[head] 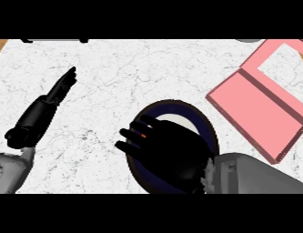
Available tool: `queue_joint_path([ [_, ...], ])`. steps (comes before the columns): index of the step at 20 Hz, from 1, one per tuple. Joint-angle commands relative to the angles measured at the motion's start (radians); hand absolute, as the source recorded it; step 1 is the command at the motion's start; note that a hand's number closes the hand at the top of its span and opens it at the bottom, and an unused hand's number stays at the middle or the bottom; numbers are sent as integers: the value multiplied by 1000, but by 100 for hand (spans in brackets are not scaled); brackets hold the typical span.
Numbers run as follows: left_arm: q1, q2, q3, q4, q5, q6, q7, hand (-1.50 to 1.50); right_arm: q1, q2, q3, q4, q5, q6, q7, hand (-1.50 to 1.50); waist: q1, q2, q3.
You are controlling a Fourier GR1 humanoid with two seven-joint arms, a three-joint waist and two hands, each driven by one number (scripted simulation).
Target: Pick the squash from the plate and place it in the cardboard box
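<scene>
Our right hand (170,152) curls over the plate (207,125), orange squash (142,135) glimpsed between fingers. We judge its hold unconfirmed; lifting could leave it short of the box (265,107).

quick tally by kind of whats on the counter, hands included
Plates: 1, the dark plate with a white centre, under the right hand
Boxes: 1, the pink box at the right
Squash: 1, only orange bits of the squash show between the fingers
Hands: 2, left hand and right hand
Total: 5

White marble counter (127,68) w/ dark plate (207,125) & pink box (261,109).
</scene>
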Motion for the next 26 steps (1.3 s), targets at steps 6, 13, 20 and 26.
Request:
queue_joint_path([
  [6, 3, -35, 53, -17, -45, -49, 22, 0, 25, 124, 28, 79, 216, -7, 1, -150, 4, 1, 0],
  [13, 40, -60, 85, -96, -58, -95, 68, 0, 62, 180, 26, 149, 333, -12, -60, -150, 5, 1, 0],
  [20, 31, -59, 142, 34, -88, -157, -41, 0, 69, 153, 2, 287, 446, -108, -182, -150, 4, 3, 0],
  [26, 38, -138, 114, -56, -159, -109, 43, 0, 175, 187, 24, 297, 516, -152, -239, -150, 3, 1, 1],
])
